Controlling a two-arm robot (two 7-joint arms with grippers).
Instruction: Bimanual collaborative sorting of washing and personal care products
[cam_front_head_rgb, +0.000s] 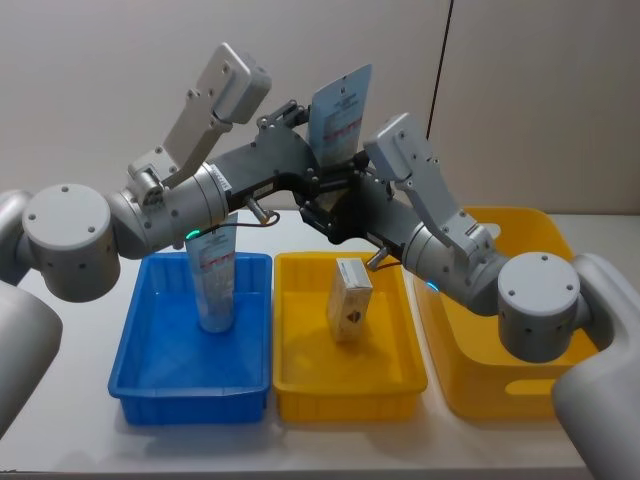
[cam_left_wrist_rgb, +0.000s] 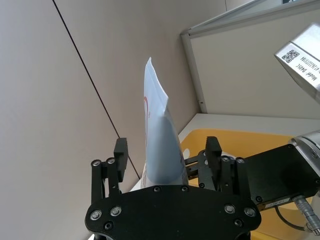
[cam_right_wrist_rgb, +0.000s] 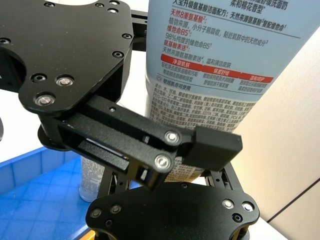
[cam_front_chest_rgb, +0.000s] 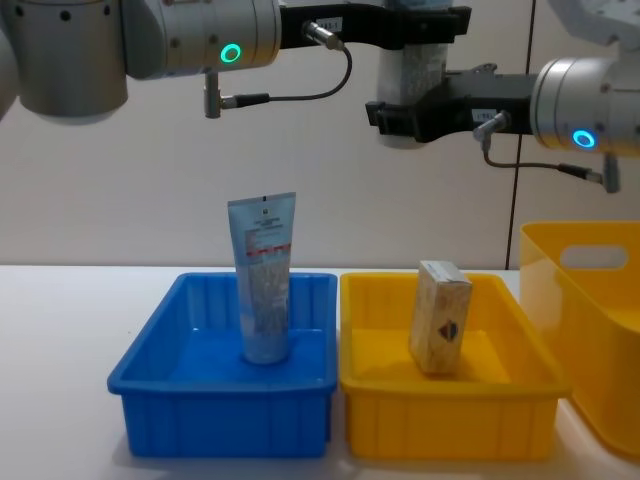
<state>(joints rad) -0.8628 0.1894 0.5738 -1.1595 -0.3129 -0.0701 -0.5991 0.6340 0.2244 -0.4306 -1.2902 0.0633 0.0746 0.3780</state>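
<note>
A pale blue squeeze tube (cam_front_head_rgb: 340, 110) with red-and-white bands hangs high above the trays, flat end up. My right gripper (cam_front_head_rgb: 332, 208) is shut on its lower part (cam_front_chest_rgb: 410, 95), coming in from the right. My left gripper (cam_left_wrist_rgb: 165, 150) stands open around the same tube (cam_left_wrist_rgb: 161, 150), with a gap showing on each side; one of its fingers (cam_right_wrist_rgb: 215, 142) crosses in front of the tube (cam_right_wrist_rgb: 210, 75). A second tube (cam_front_head_rgb: 213, 280) stands upright in the blue tray (cam_front_head_rgb: 190, 400). A beige box (cam_front_head_rgb: 350, 298) with a dark emblem stands in the yellow tray (cam_front_head_rgb: 345, 402).
The large yellow handled basket (cam_front_head_rgb: 500, 385) sits on the white table to the right of the yellow tray. Both arms cross over the trays, with elbows raised, leaving open height above the tray contents. A plain wall runs behind.
</note>
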